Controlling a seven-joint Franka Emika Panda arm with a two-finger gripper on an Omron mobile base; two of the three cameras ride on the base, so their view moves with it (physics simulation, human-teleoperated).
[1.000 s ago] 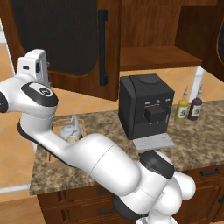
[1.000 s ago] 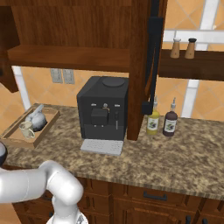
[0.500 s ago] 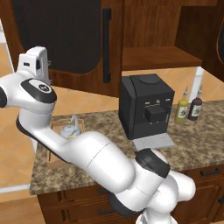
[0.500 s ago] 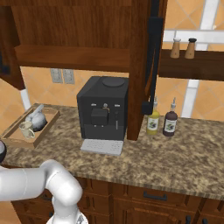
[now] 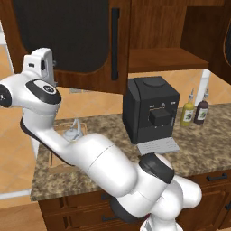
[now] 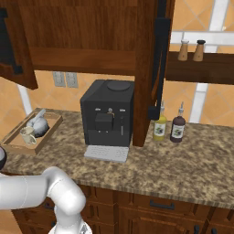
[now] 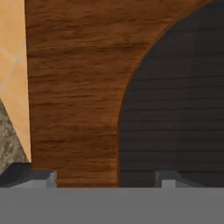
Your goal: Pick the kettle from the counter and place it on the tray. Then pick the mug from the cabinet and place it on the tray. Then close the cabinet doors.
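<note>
The light-wood tray [image 6: 45, 131] lies at the left end of the granite counter [image 6: 183, 169]. On it stand the silver kettle [image 6: 38, 124] and, in front of it, the cream mug [image 6: 27, 135]. In the left base view the kettle [image 5: 72, 132] shows behind my arm. My gripper [image 7: 105, 178] is open, its fingertips [image 7: 31, 176] wide apart and close against the left cabinet door [image 7: 74, 87]. That door [image 5: 67, 40] stands partly swung in. The right cabinet door [image 6: 153, 68] stands open, edge-on. The cabinet shelf [image 5: 167, 58] is bare.
A black coffee machine [image 6: 107, 116] stands mid-counter. A yellow bottle [image 6: 160, 128] and a dark bottle [image 6: 177, 129] stand to its right. Two shakers [image 6: 191, 50] sit on a wall shelf. Dark drawers [image 6: 160, 205] run below the counter.
The left cabinet door has swung further towards the cabinet, and my hand has followed it slightly to the right. The tray, kettle and mug have not moved.
</note>
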